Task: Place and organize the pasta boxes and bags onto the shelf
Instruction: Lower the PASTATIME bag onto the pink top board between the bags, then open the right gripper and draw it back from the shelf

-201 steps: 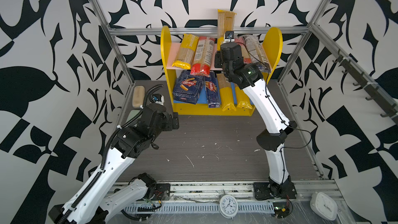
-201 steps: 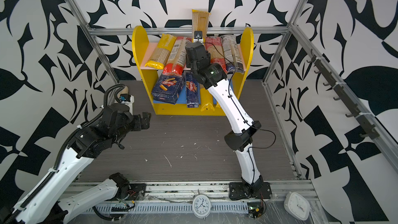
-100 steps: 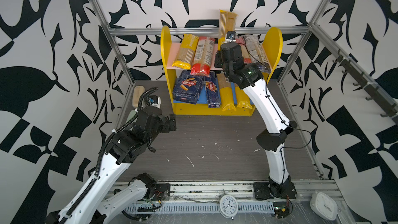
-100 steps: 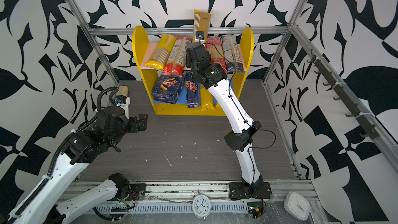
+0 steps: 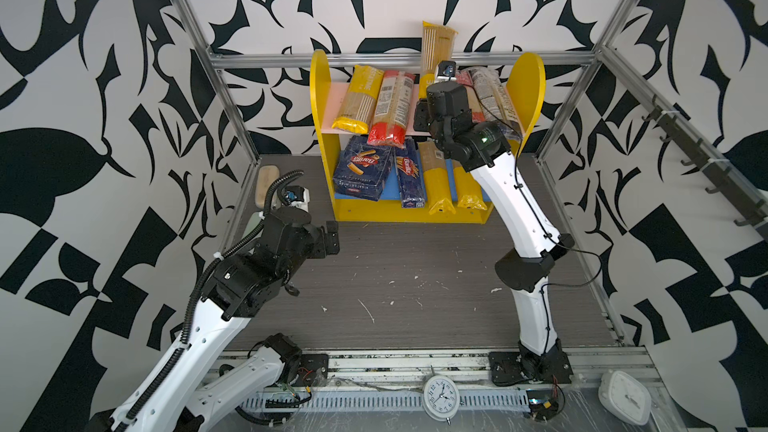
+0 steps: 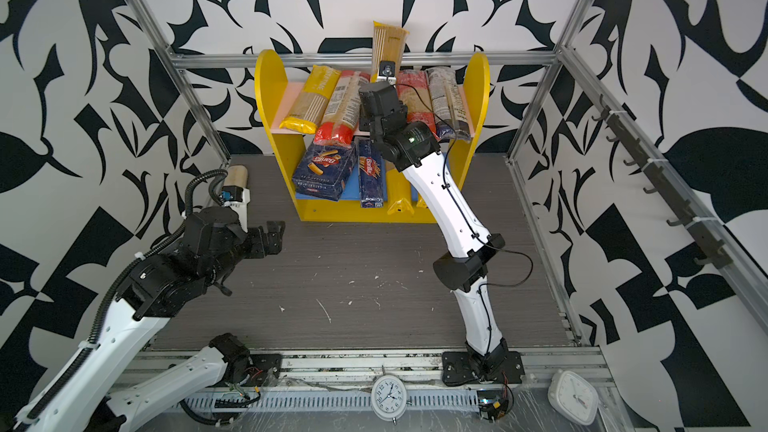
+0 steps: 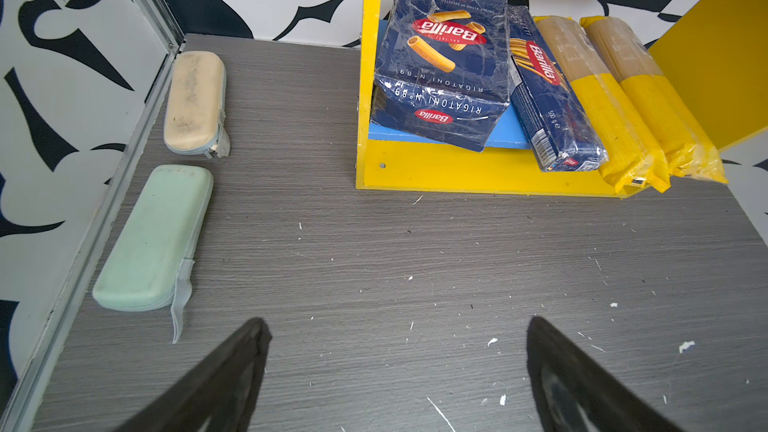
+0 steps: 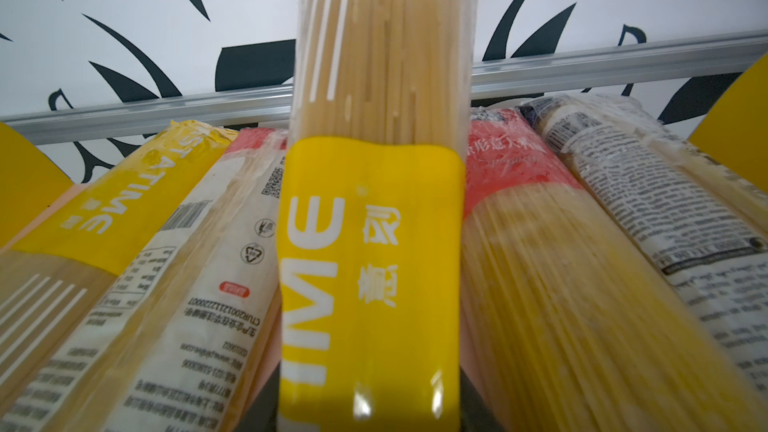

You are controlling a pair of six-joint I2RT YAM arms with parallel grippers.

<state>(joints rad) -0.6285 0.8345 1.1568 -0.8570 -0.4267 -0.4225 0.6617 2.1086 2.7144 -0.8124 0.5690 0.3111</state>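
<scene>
Right wrist: right fingers (image 8: pixel 262 413) seemingly tight around yellow-ended bag (image 8: pixel 374 243); left fingers (image 7: pixel 232 376) spread.

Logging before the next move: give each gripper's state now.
Left gripper: open, empty.
Right gripper: closed on a yellow spaghetti bag, upright above the shelf.

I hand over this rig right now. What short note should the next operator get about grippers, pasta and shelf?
Left gripper: open, empty, over the table.
Right gripper: shut on the held bag, yellow-ended, steep over the shelf's upper board, between two red bags.
Done: upper board holds the yellow bag, first red bag, second red bag, blue-ended bag; lower board holds the wide box, narrow box, two yellow-ended bags.
To do: lay the held bag in the gap and release.
</scene>
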